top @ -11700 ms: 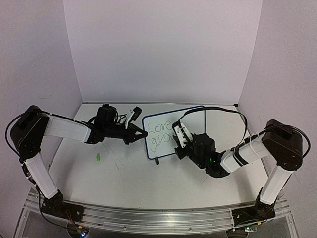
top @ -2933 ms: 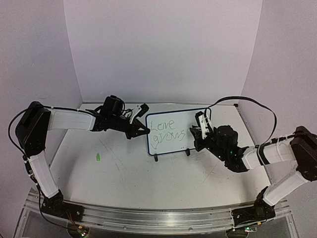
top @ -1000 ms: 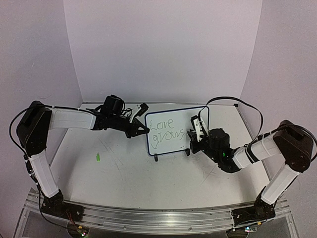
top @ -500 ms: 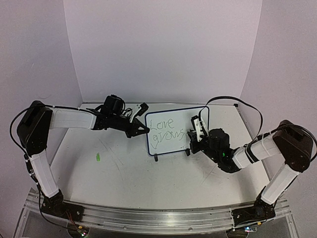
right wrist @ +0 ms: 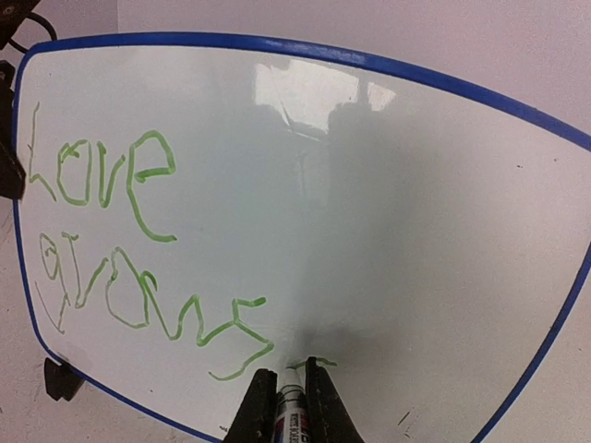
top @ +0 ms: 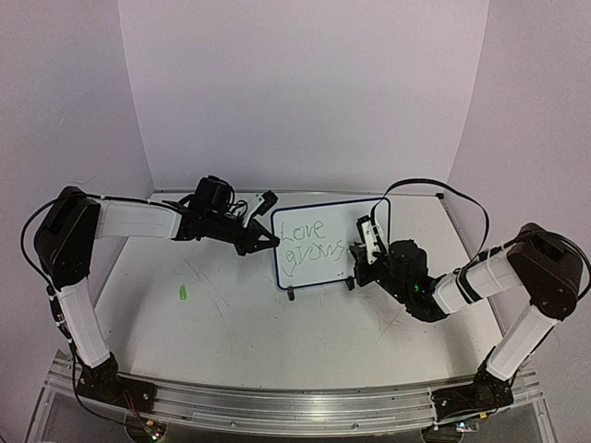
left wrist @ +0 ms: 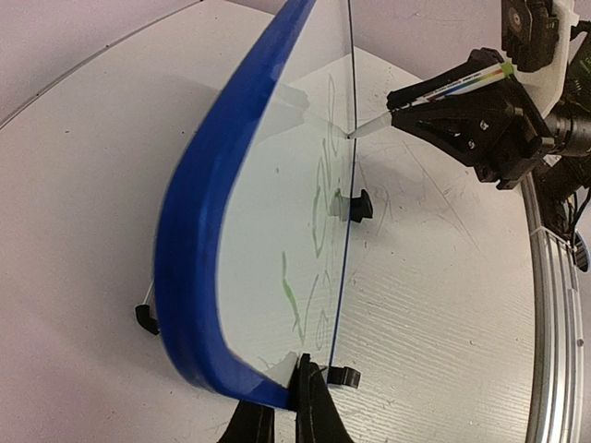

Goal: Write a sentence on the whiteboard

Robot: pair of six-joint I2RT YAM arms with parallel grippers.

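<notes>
At table centre, the whiteboard (top: 346, 214) was pinched at 9 o'clock by the left gripper (top: 268, 242). A marker (right wrist: 289, 411), clamped by the right gripper (right wrist: 291, 374), was held at 3 o'clock of the sentence (right wrist: 120, 231). The board could have been tipped by excess pressure.

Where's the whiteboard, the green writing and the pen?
whiteboard (top: 346, 217): top view, white face.
green writing (right wrist: 138, 208): right wrist view, the e in "Love".
pen (left wrist: 434, 90): left wrist view, its barrel.

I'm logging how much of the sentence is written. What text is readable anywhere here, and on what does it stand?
"Love": green handwriting, top line of the whiteboard.
"grows": green handwriting, second line of the same board.
Print on the marker barrel: too small to read.
</notes>
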